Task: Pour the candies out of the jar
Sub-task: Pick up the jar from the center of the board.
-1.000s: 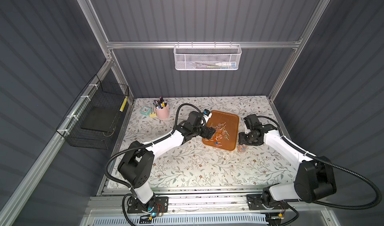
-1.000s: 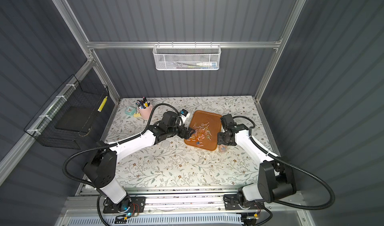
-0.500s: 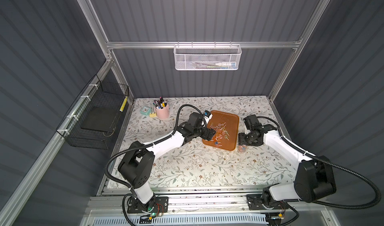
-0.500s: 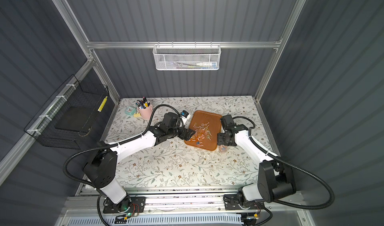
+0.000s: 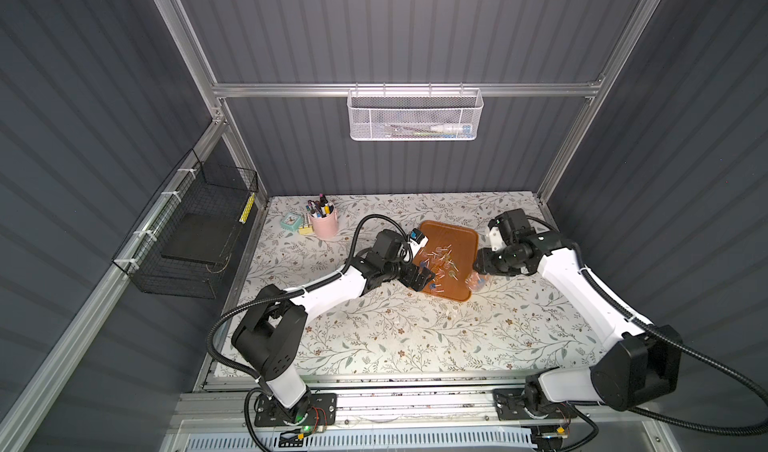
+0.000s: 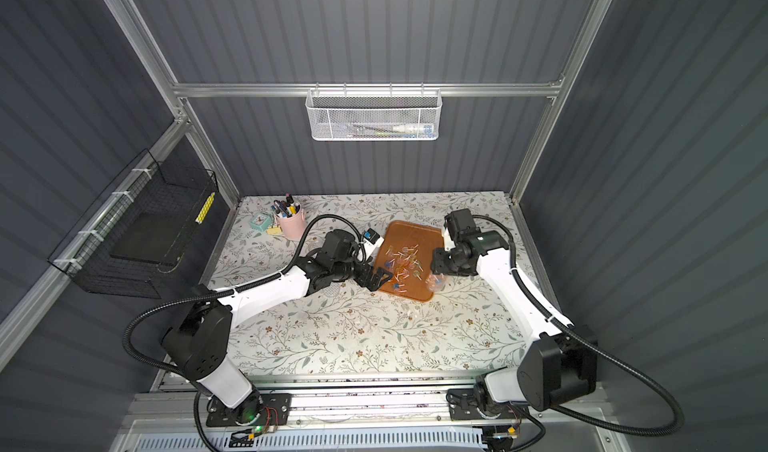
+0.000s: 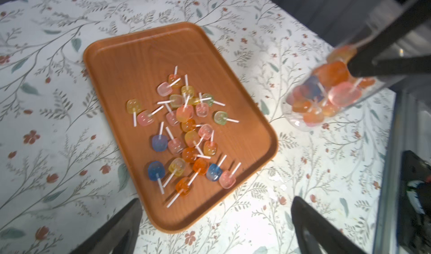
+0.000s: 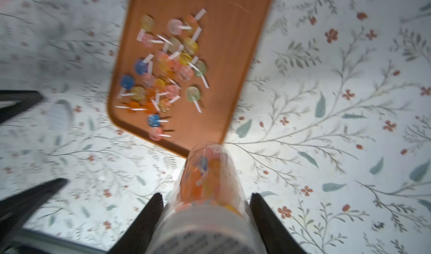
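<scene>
Clamping the part-full jar (image 8: 205, 180) near its mouth, the right fingers (image 8: 150, 217) aim its long axis up-frame at the tray (image 8: 233, 54) corner; left fingers (image 7: 112, 229) gape empty.

Floral counter (image 5: 374, 338) — pink pen cup (image 5: 324, 226) at ten o'clock, teal clock (image 5: 291, 221) just beside it; white mesh basket (image 5: 413, 115) on the back wall at twelve.

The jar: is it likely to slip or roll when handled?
The jar looks clear, smooth and round, so it could slip in the right gripper and would probably roll if laid down. Loose candies inside likely shift its weight as it tilts.
</scene>
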{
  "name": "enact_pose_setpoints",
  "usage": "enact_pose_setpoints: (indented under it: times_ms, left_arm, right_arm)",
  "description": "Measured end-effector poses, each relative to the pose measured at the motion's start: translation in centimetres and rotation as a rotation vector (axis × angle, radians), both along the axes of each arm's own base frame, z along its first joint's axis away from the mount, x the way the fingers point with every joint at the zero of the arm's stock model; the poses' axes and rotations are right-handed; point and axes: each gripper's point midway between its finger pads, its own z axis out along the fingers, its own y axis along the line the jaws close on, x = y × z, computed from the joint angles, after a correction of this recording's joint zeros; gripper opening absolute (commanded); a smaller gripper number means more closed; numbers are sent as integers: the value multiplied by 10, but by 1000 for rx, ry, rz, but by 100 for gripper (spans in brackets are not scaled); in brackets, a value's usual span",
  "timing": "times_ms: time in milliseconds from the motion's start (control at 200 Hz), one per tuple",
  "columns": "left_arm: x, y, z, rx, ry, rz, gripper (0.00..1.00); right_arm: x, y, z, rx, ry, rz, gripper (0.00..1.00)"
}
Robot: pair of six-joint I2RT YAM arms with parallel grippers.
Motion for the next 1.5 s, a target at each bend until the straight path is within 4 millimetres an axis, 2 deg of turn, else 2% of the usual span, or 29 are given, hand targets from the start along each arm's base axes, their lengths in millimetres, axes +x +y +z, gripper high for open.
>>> enact_pose_setpoints:
  times_ms: [125,260,380,540,695,940,1126,1311,1401,1441,1496]
  left_arm:
    - [-15,-9,35,-94,-48,-96,100]
    - [-29,-14,71,-187,-101,-177,100]
    - [-37,-18,87,-238,-135,-234,100]
    - [-44,-22,87,-253,-135,-286,99]
    - [-45,-26,83,-264,-125,-312,94]
    - [-44,-28,89,-286,-147,-317,86]
    - [-44,-28,89,-288,-146,-316,76]
    - [-44,-28,89,-287,-143,-316,75]
    - [-45,-28,88,-287,-133,-317,65]
    - [-45,-28,88,-286,-131,-319,56]
    - [-46,-28,87,-286,-127,-322,39]
  right_arm:
    - [-1,30,31,158,-15,88,45]
    - [-7,57,44,309,26,173,45]
    - [-15,78,52,443,72,239,44]
    - [-21,95,69,574,86,301,44]
    - [-23,105,82,658,80,344,44]
    - [-25,108,77,687,102,344,44]
    - [-24,108,75,688,103,341,44]
    - [-23,108,76,694,101,335,44]
    - [-22,108,77,695,100,333,43]
    - [-22,108,77,695,97,333,44]
    - [-21,109,78,696,91,333,44]
